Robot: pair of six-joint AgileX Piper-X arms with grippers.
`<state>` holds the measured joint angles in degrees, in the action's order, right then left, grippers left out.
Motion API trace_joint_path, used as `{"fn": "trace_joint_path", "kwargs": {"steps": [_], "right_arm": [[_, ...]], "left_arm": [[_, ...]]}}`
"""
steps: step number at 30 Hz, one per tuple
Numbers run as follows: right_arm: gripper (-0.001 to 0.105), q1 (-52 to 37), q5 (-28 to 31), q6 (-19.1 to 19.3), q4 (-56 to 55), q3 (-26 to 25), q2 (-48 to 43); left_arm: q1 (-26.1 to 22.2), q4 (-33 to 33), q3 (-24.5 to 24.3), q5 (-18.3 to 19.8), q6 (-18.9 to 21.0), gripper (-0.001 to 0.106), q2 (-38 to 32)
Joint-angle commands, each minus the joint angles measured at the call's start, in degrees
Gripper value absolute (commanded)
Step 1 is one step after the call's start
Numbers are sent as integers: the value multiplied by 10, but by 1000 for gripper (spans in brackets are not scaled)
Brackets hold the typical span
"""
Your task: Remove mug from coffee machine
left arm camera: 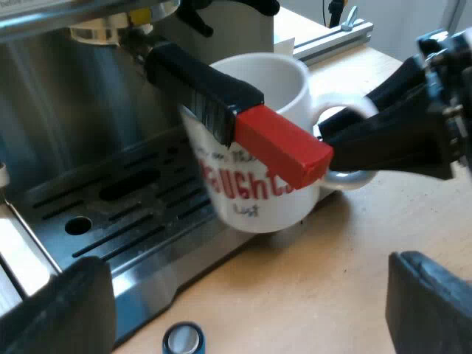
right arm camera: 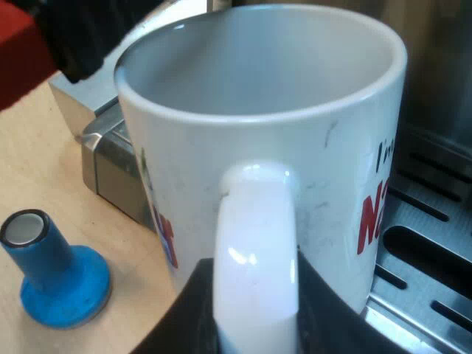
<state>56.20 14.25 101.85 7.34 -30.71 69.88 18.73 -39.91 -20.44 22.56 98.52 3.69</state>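
Observation:
A white mug [left arm camera: 254,188] with red lettering is tilted at the outer edge of the espresso machine's drip tray [left arm camera: 110,199], under the holder's black handle with its red end [left arm camera: 284,147]. My right gripper [left arm camera: 346,144] is at the mug's handle. Seen from that arm, its dark fingers [right arm camera: 184,313] press on both sides of the white handle [right arm camera: 254,243], so the right gripper [right arm camera: 254,317] is shut on it. The mug [right arm camera: 295,155] looks empty inside. My left gripper [left arm camera: 247,302] is open over the wooden table near the mug, holding nothing.
A blue tamper [right arm camera: 51,273] stands on the wooden table [left arm camera: 324,287] close to the machine's corner, its top [left arm camera: 183,339] just below my left gripper. The slotted metal drip tray [right arm camera: 420,243] lies behind the mug. An aluminium rail [left arm camera: 332,40] runs beyond the machine.

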Motion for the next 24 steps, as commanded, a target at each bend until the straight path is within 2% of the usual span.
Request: {"fn": "trace_joint_path", "kwargs": {"steps": [1,3,5,9,12,17,18,24], "right_arm": [[0,1,6,-20,-8,-6,-38],[0,1,11,-42,-36,-6,-60],[0,1,21,-44,-82,-6,-89],[0,1,32,-44,-165,-6,-144],[0,1,32,-44,-236,-6,-197],[0,1,32,-44,-262,-6,-228],[0,1,32,-67,-306,-6,-289],[0,1,36,-88,-357,-6,-371]], "left_arm": [[2,6,-17,4,6,76,1],[2,6,-26,4,8,76,1],[2,6,-26,5,33,76,1],[2,6,-31,46,52,76,1],[2,6,-41,47,63,76,1],[4,6,-69,47,67,76,0],[11,6,-76,47,68,76,0],[60,8,-82,44,68,76,0]]}}
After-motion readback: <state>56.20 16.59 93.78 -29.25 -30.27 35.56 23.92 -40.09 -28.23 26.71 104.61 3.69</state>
